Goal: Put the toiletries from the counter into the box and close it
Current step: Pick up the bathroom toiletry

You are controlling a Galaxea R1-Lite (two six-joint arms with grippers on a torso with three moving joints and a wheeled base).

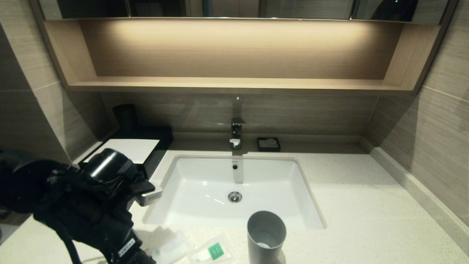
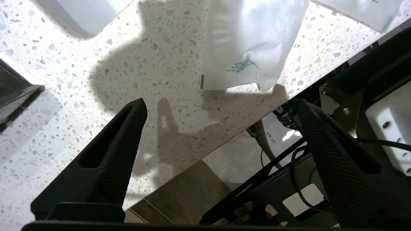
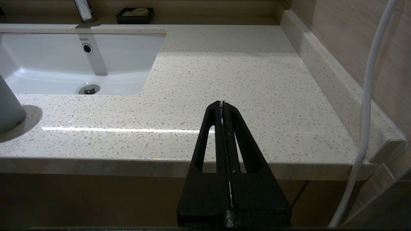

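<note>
Two translucent flat sachets lie on the speckled counter (image 1: pixel 366 205) near its front edge: a plain one (image 1: pixel 172 247) and one with a green square (image 1: pixel 211 252). The black box with a white top (image 1: pixel 128 149) stands at the back left, its front hidden behind my left arm (image 1: pixel 91 198). In the left wrist view my left gripper (image 2: pixel 221 102) hangs open over the counter's front edge, holding nothing. The near sachet (image 2: pixel 250 41) lies just beyond its fingertips, apart from them. Over the front edge on the right, my right gripper (image 3: pixel 221 103) stays shut and empty.
A grey tumbler (image 1: pixel 266 236) stands in front of the white sunken basin (image 1: pixel 190 176). The faucet (image 1: pixel 236 132) and a small black soap dish (image 1: pixel 268 144) are at the back wall. A dark tall container (image 1: pixel 125 117) stands behind the box.
</note>
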